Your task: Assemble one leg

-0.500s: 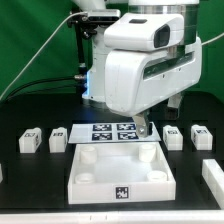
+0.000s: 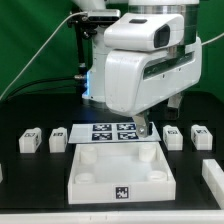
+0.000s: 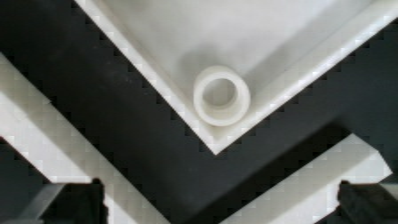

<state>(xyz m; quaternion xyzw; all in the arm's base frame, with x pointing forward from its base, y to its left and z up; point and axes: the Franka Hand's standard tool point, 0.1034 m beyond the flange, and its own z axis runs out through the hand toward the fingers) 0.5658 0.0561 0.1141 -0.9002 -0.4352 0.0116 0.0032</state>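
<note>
Several small white tagged legs lie on the black table in the exterior view, two at its left [image 2: 30,140] [image 2: 58,138] and two at its right [image 2: 173,136] [image 2: 199,136]. The large white panel [image 2: 88,172] lies in front, tag on its near side. My gripper [image 2: 143,128] hangs low over the panel's near right corner. In the wrist view that corner fills the picture, with one round socket [image 3: 221,95] in it. My gripper [image 3: 219,205] is open and empty, its dark fingertips [image 3: 68,203] wide apart on either side of the corner. No leg shows in the wrist view.
The marker board [image 2: 112,131] lies flat just behind the panel, under the arm. More white parts are cut off at the exterior view's right edge [image 2: 213,180] and left edge [image 2: 2,172]. A green backdrop stands behind the table.
</note>
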